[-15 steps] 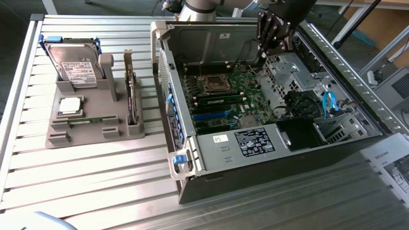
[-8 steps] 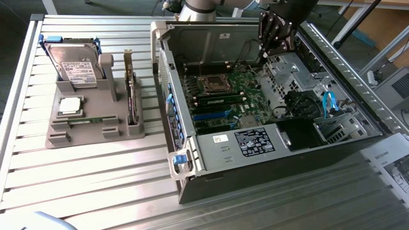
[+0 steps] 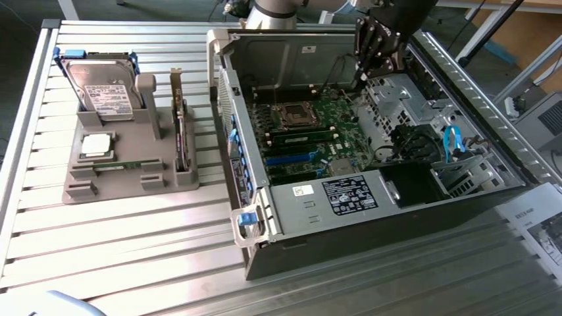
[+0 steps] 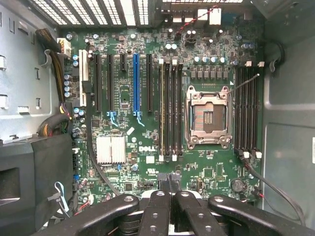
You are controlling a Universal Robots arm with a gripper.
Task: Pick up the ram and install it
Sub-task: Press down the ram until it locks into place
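Fingers (image 4: 157, 211) are pressed together, gripping nothing I can see, and hang above the board (image 4: 128, 147) inside the case (image 3: 290, 197). Ram (image 3: 118, 164) lies in the holder (image 3: 114, 191) on the bench (image 3: 131, 250), well apart from them, beyond the case wall. Dropping while empty risks striking the open socket (image 4: 207, 118) or the slots.

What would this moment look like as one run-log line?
hand: shut, over motherboard | ram stick: in grey holder beside computer case | processor socket: empty
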